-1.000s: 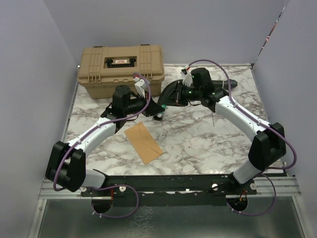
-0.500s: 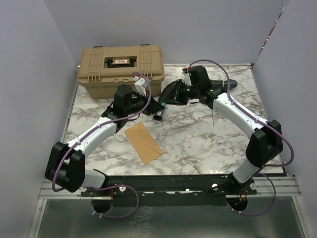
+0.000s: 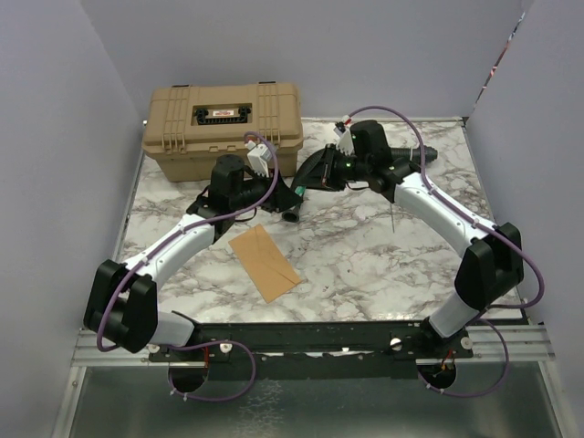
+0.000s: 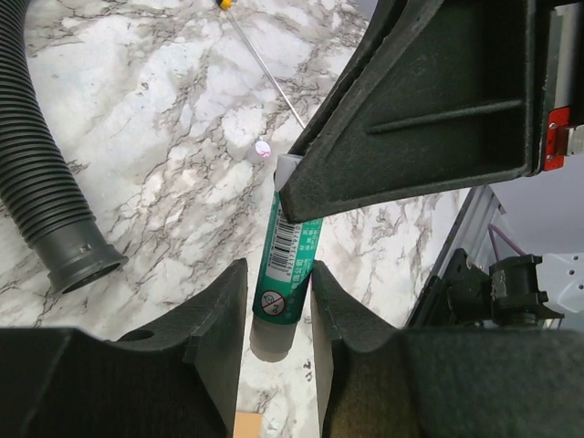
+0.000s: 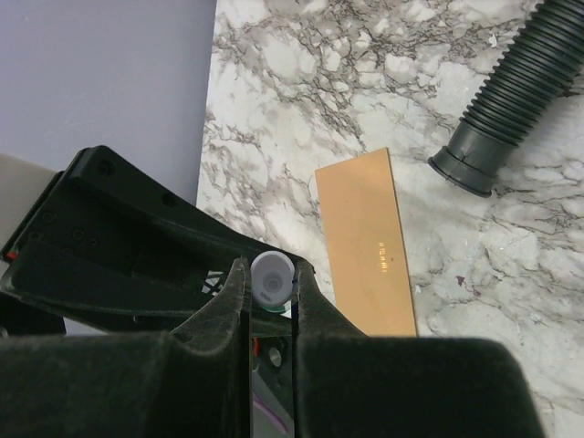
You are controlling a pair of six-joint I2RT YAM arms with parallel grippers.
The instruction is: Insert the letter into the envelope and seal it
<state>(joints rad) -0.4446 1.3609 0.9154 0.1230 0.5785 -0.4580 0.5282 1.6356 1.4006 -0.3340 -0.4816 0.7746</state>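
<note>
the flat orange-tan paper envelope [image 3: 265, 262] lay slantwise on the white and grey marble table [image 3: 383, 265], close to the near edge, in front of the left arm. nothing was touching it. no other pale sheet could be seen, so the letter was most likely inside already, but the pictures could not prove that. i could not tell if the flap was open or down

a little further back, up in the air, the two hands met around a green glue stick [image 4: 290, 260] with a bar code on it. the right gripper [image 5: 271, 294] was pinching its round white cap [image 5: 272, 278] tight. the left gripper [image 4: 278, 306] had the bottom of the green tube between its fingers [image 4: 219, 319], but i could not tell if they were squeezing it or sitting loose around it

this looked like getting the glue ready for the flap, by pulling off the cap or by passing the stick across. to do it well, one hand should hold firm before the other lets go, or the stick will drop. a pull should go straight along the tube, not sideways, so it does not twist out. it is best done away from the envelope, so nothing falls on it and pushes it

further out were a black ribbed hose [image 4: 36, 164], a thin metal rod [image 4: 269, 78] and a big tan plastic toolbox [image 3: 224, 123] at the back left
</note>
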